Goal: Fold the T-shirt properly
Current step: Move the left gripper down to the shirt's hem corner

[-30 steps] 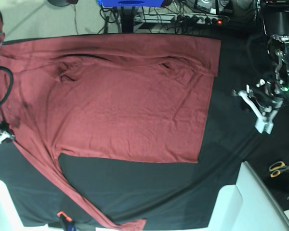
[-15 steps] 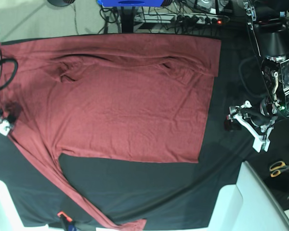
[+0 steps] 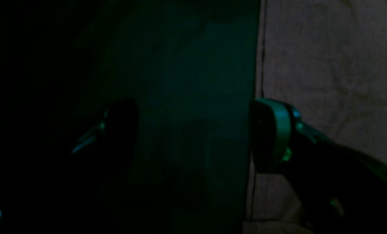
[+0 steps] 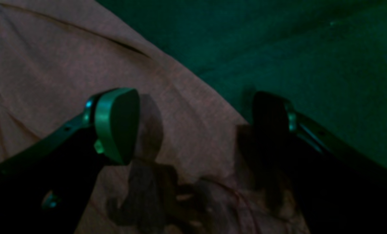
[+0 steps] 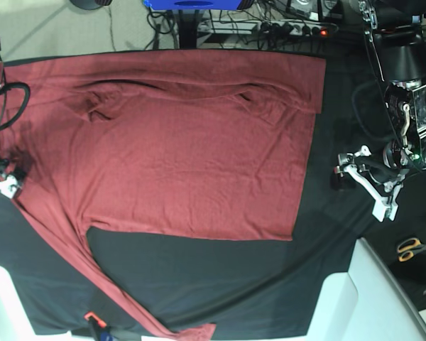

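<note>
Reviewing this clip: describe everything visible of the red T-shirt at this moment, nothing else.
The T-shirt is a plain brick-red long-sleeved shirt of soft knit, no print. It lies spread nearly flat on the black table cloth, body mildly wrinkled, with puckered folds along its far side. One sleeve trails in a long thin strip toward the near table edge. The right gripper is open at one edge of the shirt, holding nothing; whether its pads touch the cloth cannot be told.

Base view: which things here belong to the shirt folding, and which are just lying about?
Job:
T-shirt
left gripper, open
right gripper, open
black table cloth

Lying about:
scissors
power strip
</note>
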Action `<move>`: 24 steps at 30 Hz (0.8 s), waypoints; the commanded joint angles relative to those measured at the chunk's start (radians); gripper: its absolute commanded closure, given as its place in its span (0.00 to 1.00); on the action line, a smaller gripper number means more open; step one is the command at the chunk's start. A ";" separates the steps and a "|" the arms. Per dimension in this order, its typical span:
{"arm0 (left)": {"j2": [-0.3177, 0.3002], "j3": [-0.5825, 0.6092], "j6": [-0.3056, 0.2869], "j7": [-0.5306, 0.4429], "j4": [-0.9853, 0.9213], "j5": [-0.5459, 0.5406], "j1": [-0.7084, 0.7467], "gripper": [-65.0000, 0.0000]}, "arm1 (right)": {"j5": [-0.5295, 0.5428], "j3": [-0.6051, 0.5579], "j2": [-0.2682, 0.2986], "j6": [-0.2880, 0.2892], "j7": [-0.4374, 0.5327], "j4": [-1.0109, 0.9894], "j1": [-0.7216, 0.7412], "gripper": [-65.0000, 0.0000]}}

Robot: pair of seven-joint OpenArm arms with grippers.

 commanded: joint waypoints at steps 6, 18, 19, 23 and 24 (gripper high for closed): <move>-0.014 -0.002 -0.005 -0.015 0.011 -0.008 -0.025 0.21 | 0.001 0.001 0.021 0.002 0.026 0.017 0.025 0.64; 0.044 0.179 -0.002 -0.047 -0.198 -0.006 -0.237 0.20 | 0.001 0.004 0.021 0.000 0.026 0.017 0.025 1.00; 0.050 0.206 0.000 -0.084 -0.240 -0.008 -0.261 0.20 | 0.001 0.004 0.021 0.000 0.026 0.019 0.025 1.00; 0.078 0.226 0.001 -0.185 -0.416 -0.008 -0.347 0.20 | 0.001 0.006 0.023 0.000 0.026 0.019 0.025 1.00; 0.081 0.226 0.001 -0.203 -0.465 -0.009 -0.370 0.20 | 0.001 0.004 0.023 0.000 0.026 0.019 0.025 1.00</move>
